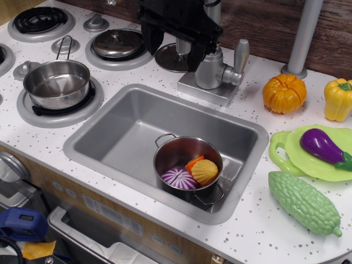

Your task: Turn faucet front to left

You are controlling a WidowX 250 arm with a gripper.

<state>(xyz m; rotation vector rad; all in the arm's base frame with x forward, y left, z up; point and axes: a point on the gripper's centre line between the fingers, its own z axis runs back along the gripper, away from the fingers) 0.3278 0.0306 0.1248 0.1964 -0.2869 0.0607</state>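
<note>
The silver-grey faucet (210, 70) stands behind the sink on its rectangular base plate (204, 91). Its paddle lever (240, 55) points up on the right side. The upright spout pipe (214, 7) rises behind my gripper and is partly hidden by it. My black gripper (175, 48) hangs just left of and above the faucet body, jaws spread apart with nothing between them. Its right finger (198, 58) is close against the top of the faucet body; I cannot tell whether it touches.
The sink (118, 129) holds a small pot (187, 165) with toy food. A pot (56, 82) sits on the left burner and a lid (116, 43) on the back burner. A pumpkin (284, 93), a yellow pepper (337, 99), a green plate (297, 162), a gourd (304, 202) and a grey pole (301, 38) are on the right.
</note>
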